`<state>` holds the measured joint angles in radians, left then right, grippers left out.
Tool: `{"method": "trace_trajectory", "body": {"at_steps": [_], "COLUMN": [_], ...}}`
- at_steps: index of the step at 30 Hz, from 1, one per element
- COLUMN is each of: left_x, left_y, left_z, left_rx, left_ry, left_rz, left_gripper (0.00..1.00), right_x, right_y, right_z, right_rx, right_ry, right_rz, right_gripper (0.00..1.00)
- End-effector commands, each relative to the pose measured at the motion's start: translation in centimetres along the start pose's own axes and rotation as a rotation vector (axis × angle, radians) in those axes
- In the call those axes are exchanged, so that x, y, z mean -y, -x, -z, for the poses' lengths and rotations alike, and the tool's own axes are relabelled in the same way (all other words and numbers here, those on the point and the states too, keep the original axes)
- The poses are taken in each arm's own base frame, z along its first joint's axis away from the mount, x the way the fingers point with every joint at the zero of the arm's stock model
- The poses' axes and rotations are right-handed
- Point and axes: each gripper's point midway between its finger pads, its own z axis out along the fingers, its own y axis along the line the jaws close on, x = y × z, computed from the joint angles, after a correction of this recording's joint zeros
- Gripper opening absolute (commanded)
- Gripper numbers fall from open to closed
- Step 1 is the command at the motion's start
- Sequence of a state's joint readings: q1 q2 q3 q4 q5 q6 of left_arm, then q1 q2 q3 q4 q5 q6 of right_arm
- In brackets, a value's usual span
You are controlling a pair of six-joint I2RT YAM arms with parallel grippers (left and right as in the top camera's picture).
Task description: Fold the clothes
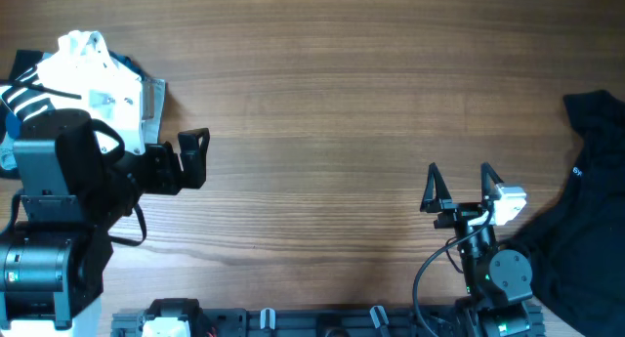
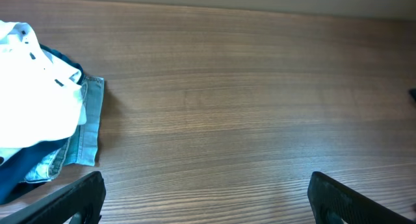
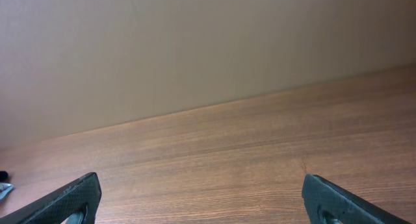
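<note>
A pile of clothes lies at the table's back left, topped by a crumpled white garment [image 1: 93,78] over light blue denim [image 1: 154,98]. In the left wrist view the white garment [image 2: 32,94] and the denim [image 2: 91,120] fill the left side. A black garment [image 1: 586,210] with small white print is spread at the right edge. My left gripper [image 1: 198,158] hangs open just right of the pile, touching nothing, and my left gripper [image 2: 207,198] shows only bare wood between its fingers. My right gripper [image 1: 458,171] stands open left of the black garment; my right gripper [image 3: 201,198] holds nothing.
The wooden table [image 1: 322,103] stretches between the two heaps. A dark rail with clips [image 1: 293,322] runs along the front edge between the arm bases. A plain wall [image 3: 195,49] rises behind the table's far edge.
</note>
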<state>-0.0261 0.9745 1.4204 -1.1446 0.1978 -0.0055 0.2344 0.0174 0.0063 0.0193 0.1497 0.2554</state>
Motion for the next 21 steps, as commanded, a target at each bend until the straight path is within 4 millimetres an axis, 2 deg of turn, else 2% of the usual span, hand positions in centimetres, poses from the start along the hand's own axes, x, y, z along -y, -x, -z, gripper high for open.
{"method": "trace_trajectory", "body": {"at_steps": [1,21], "left_x": [-0.04,-0.2], "left_y": [-0.41,-0.81], "left_z": [0.09,-0.6], "left_rx": [-0.014,-0.049], "left_ry": [0.007,0.009], "left_rz": [0.003,0.009], "left_gripper": [1.0,1.0], "right_x": [-0.18,-0.18], "right_y": [0.17,0.17], "right_z": [0.05,0.05], "right_rx": [0.007,0.007], "right_ry": [0.013,0.013], "right_rz": [0.011,0.011], "right_gripper": [1.0,1.0]}}
